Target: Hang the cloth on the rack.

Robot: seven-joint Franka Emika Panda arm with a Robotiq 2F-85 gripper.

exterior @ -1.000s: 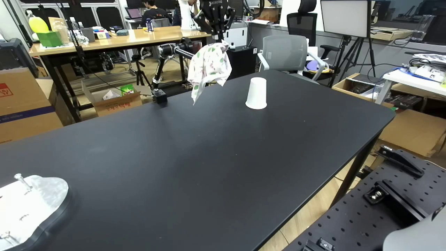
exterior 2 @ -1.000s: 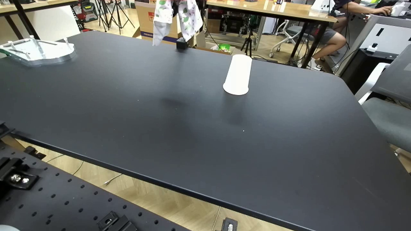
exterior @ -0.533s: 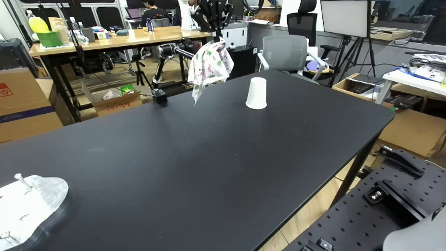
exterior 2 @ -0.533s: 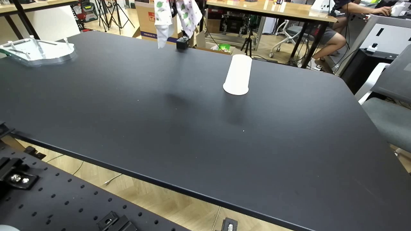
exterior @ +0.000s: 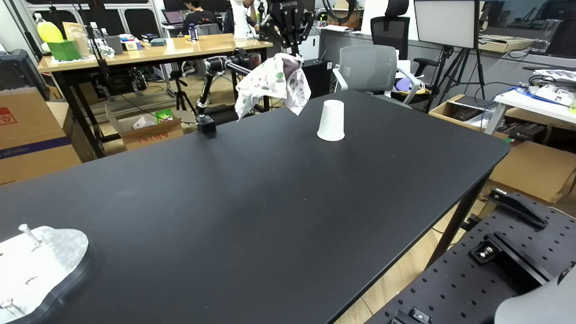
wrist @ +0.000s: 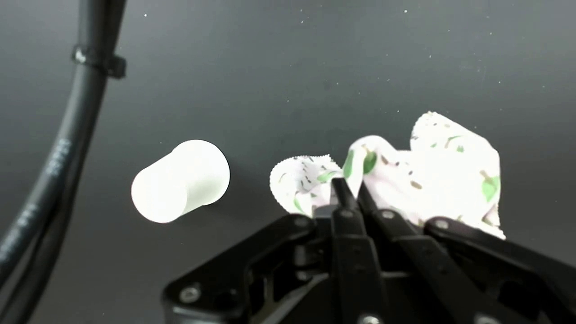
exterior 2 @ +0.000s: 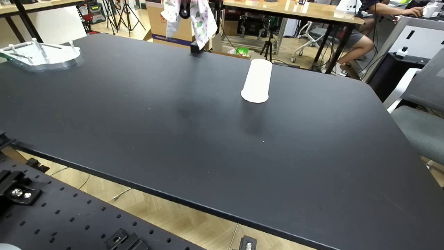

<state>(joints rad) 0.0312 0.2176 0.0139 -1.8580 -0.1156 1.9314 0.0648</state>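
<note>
The cloth (exterior: 272, 81) is white with green leaves. It hangs crumpled from my gripper (exterior: 294, 50), above the far part of the black table in an exterior view. Its lower flaps also show at the top of an exterior view (exterior 2: 204, 26). In the wrist view the gripper (wrist: 352, 184) is shut on a fold of the cloth (wrist: 432, 175), which spreads to both sides of the fingers. No upright rack is clear to me. A low whitish board with pegs (exterior: 58, 252) lies on the table, also in an exterior view (exterior 2: 41, 57); whether it is the rack, I cannot tell.
A white cup (exterior: 331, 120) stands upside down near the cloth, in both exterior views (exterior 2: 257, 81) and the wrist view (wrist: 180, 182). A black jointed stand (exterior: 206, 123) is fixed at the table edge behind the cloth. A grey chair (exterior: 366, 67) stands beyond the table.
The gripper has shifted slightly to the right in an exterior view, with the cloth in its fingers. The cloth has swung and flared out, and its lower corner is higher.
</note>
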